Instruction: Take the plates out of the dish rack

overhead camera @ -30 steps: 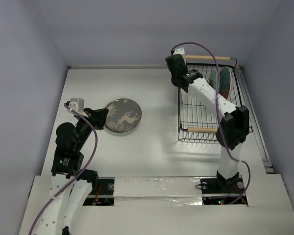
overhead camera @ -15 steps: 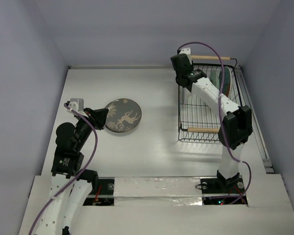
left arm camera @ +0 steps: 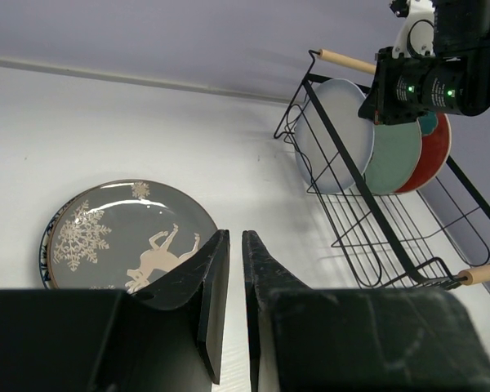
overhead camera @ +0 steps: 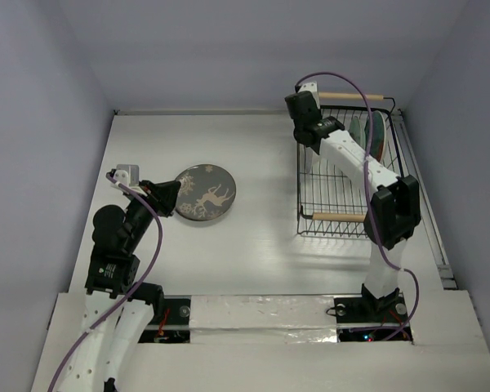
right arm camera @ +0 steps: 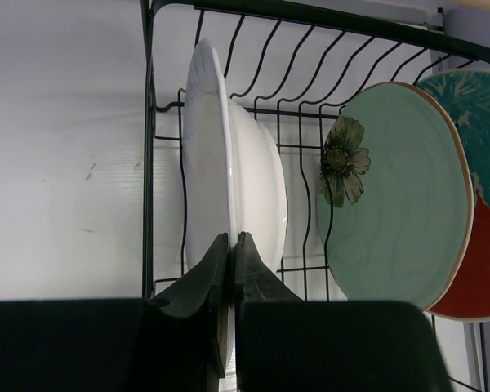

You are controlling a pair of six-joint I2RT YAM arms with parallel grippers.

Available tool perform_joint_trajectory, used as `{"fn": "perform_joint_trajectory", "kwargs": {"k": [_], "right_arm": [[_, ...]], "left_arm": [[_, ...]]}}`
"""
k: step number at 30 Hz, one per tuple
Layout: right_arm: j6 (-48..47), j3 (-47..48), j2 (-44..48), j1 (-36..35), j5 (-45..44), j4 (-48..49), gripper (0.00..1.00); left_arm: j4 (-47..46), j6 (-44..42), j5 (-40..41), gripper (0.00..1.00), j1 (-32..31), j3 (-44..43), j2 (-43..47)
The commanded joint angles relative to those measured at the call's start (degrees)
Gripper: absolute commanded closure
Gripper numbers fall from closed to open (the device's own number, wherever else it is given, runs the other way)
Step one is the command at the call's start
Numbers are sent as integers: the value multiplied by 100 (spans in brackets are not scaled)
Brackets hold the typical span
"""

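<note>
Black wire dish rack (right arm camera: pixel 148 163) with wooden handles (overhead camera: pixel 336 217) stood at the right of the worktop (overhead camera: pixel 261 245), carrying three upright plates in a row: white plate (right arm camera: pixel 253 188), mint green plate (right arm camera: pixel 392 212) with a flower print, red-and-teal plate (right arm camera: pixel 478 278). Right end effector (right arm camera: pixel 231 253) was pinched onto the white plate's rim. Dark grey deer plate (left arm camera: pixel 131 237) lay flat at the left, well apart from the rack. Left end effector (left arm camera: pixel 235 269) hovered just beside it, fingers a narrow slit apart, gripping nothing.
</note>
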State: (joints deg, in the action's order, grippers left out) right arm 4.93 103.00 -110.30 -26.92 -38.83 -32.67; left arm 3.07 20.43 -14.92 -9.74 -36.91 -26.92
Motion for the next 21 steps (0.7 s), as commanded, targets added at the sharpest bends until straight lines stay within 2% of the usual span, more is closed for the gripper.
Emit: {"fn": "perform_joint_trajectory", "kwargs": {"k": [1,9,16,21], "right_arm": [[-88,80,140,81,-151,164,100],[-326,282,789,81,-468,129,100],[-343,616,1309,81,-353,94,100],[-204,292,1660,81,-371,216,100]], "left_arm": [[-193,-30,-11,90,-28,-229,64],[-184,-30,-11,90,-28,-229,108],[-193,-30,-11,89,-28,-221,134],[-210,-30,-2,88,-28,-212,117]]}}
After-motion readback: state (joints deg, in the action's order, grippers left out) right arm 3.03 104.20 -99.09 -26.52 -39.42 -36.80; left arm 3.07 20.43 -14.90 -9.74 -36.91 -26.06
